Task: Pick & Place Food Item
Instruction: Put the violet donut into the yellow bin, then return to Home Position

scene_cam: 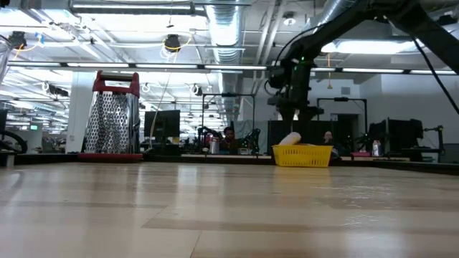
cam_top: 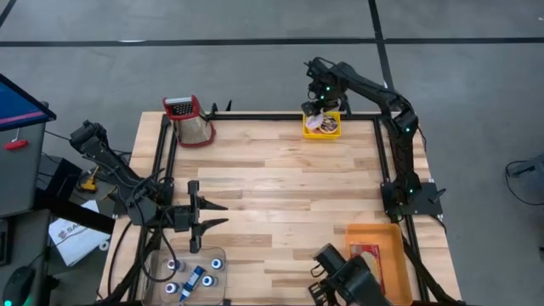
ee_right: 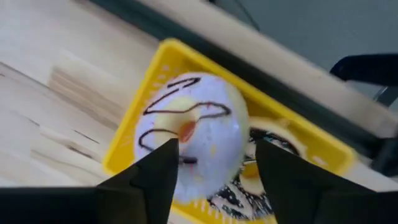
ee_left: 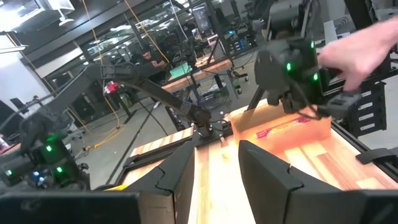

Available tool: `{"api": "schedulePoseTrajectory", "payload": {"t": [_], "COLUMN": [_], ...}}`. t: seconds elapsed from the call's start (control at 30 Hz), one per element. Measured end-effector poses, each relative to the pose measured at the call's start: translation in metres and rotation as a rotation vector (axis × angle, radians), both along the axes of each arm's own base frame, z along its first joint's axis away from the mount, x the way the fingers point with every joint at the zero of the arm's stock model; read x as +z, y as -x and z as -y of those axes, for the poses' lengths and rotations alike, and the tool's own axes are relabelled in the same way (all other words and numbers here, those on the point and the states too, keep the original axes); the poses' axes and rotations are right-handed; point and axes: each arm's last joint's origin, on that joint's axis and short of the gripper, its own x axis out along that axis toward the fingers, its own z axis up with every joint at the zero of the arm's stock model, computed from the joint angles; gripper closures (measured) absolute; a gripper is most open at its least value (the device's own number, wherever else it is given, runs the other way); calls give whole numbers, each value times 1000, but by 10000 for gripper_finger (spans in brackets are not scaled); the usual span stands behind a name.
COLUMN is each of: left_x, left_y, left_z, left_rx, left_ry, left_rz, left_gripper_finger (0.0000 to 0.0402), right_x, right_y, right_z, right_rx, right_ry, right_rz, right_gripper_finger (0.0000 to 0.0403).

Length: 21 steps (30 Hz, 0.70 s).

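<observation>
1. right gripper point(cam_top: 321, 110) at the far edge of the bench point(cam_top: 280, 204), right of centre, pointing down over a yellow basket point(cam_top: 323, 127).
2. fingers point(ee_right: 155, 177) spread apart in the right wrist view, straddling a white glazed pastry point(ee_right: 193, 134) with dark icing squiggles and an orange spot; no contact between fingers and pastry visible.
3. pastry lying in the yellow basket, tilted against one side, with a second iced piece point(ee_right: 273, 149) partly hidden beside it.
4. in the low view, pale top of the pastry point(scene_cam: 290, 139) poking above the basket rim point(scene_cam: 303, 155), directly under the dark gripper body.
5. left gripper point(cam_top: 217, 214) on the left side of the bench, nearer than the middle, pointing level toward the right; fingers point(ee_left: 267, 168) set a moderate gap apart with nothing between them.
6. red-topped metal grater point(cam_top: 189, 120) lying at the far left corner of the bench, well apart from the basket; standing tall at the left in the low view.
7. orange tray point(cam_top: 380, 255) at the near right corner, holding a red packet point(cam_top: 365, 254).
8. clear tray point(cam_top: 189, 270) at the near left edge with small round white items and a blue piece inside.
9. a person's hand point(ee_left: 357, 53) in the left wrist view, reaching in near a dark device point(ee_left: 292, 68) by the orange tray.
10. people seated in the room beyond the bench, seen small in the low view.
</observation>
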Motion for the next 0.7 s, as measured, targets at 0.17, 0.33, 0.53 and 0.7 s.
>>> {"api": "schedulePoseTrajectory", "payload": {"t": [0.17, 0.33, 0.53, 0.7], "left_x": [0, 0, 0, 7], "left_y": [0, 0, 16, 46], "left_z": [0, 0, -5, -12], "left_rx": [3, 3, 6, -225], "left_ry": [-20, -35, -60, 69], "left_rz": [-1, -2, -56, 8], "left_gripper_finger": [282, 282, 282, 282], "right_x": [38, 89, 151, 187], "right_y": [5, 3, -4, 20], "right_z": [-9, -48, -153, -242], "right_rx": [6, 119, 497, 700], "right_ry": [64, 77, 120, 245], "right_rz": [64, 224, 393, 653], "right_gripper_finger": [185, 184, 184, 184]}}
